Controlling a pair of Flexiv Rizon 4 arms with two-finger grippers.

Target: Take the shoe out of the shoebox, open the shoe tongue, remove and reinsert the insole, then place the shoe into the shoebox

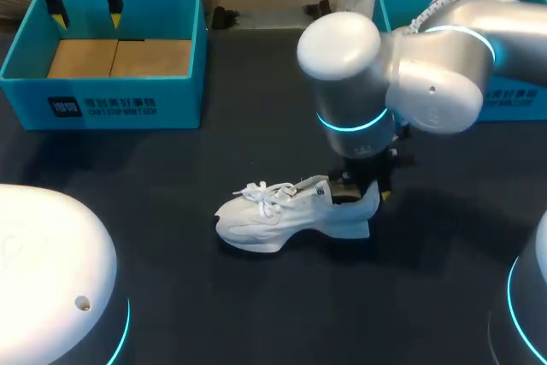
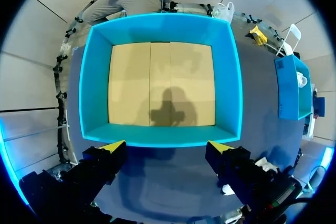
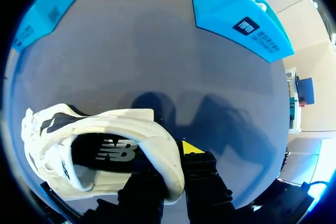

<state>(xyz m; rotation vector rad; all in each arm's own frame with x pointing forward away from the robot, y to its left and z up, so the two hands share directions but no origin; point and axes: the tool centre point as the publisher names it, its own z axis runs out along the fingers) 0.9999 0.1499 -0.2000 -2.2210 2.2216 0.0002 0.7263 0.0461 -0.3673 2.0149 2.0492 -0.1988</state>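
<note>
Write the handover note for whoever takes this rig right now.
Left gripper: open, empty, above the empty left shoebox.
Right gripper: fingers shut on the heel of the shoe, which stands on the table.
Done: shoe is out.
Left, seemingly: open the tongue, pull and refit the insole, which lies inside the shoe, then box the shoe.

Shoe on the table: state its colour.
The shoe is white, with a black interior; the right wrist view shows it best.

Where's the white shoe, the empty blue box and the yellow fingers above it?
white shoe [image 1: 273,215], head view, on its side below the laces.
empty blue box [image 1: 181,104], head view, on its front wall.
left fingers [image 1: 115,17], head view, between the two yellow tips.
</note>
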